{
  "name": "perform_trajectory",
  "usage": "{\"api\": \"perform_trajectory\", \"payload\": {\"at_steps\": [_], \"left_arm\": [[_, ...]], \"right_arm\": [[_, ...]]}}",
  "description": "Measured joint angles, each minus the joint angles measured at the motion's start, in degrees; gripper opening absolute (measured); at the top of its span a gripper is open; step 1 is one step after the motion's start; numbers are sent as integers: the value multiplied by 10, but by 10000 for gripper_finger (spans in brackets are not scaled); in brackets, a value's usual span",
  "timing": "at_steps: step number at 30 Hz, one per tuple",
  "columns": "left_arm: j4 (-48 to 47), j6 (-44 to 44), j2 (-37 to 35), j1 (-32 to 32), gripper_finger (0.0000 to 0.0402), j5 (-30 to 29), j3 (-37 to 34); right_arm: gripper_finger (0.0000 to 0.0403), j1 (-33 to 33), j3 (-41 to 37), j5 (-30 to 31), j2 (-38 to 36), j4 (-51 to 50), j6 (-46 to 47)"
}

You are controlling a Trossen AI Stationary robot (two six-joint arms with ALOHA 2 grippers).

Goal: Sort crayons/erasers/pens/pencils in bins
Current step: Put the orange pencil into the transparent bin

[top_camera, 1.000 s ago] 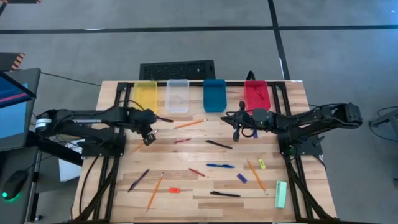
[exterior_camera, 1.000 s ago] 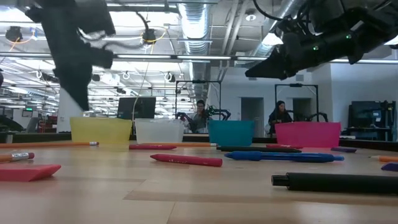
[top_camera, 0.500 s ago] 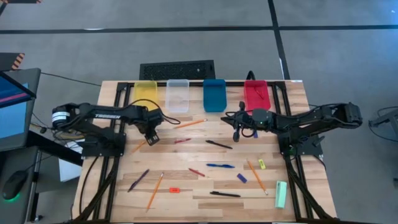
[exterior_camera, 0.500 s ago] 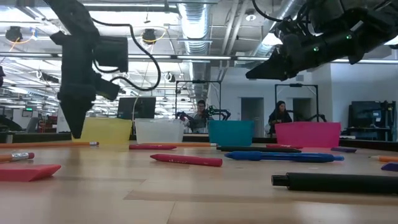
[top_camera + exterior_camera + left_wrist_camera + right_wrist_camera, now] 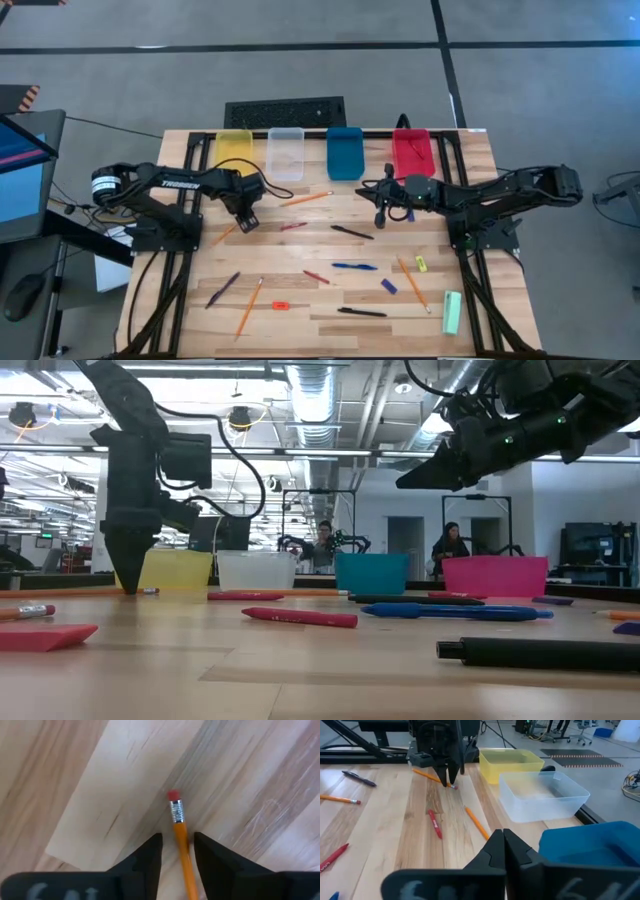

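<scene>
Left gripper: jaws parted, straddling the pencil near its eraser end on the tabletop, just in front of the yellow bin.
Right gripper: jaws clenched, empty, hovering near the blue bin.
Risk: the thin, smooth, round pencil could roll or pivot out if pinched so far off-centre.
Materials: painted wood shaft, metal ferrule, red rubber tip; planked wood tabletop.

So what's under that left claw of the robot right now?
An orange pencil lies on the table between the open fingers of the left gripper. Its eraser end shows; the rest runs out beyond the gripper.
</scene>
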Motion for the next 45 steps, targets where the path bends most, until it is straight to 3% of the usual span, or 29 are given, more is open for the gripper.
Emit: {"api": "perform_trajectory", "payload": {"at_steps": [10,17,23,34,45], "left_arm": [[4,51,1,0,23,12,-1],[-10,60,-7,0,19,19,16],[-18,61,-33,5,18,59,41],[-13,44,-92,15,18,114,130],[142,29,-122,42,18,138,214]], "right_arm": [[3,0,0,0,0,0,-3],[3,0,0,0,0,0,-3],[5,0,0,0,0,0,-2],[3,0,0,-1,0,-3,-2],[3,0,0,-1,0,-8,-1]]}}
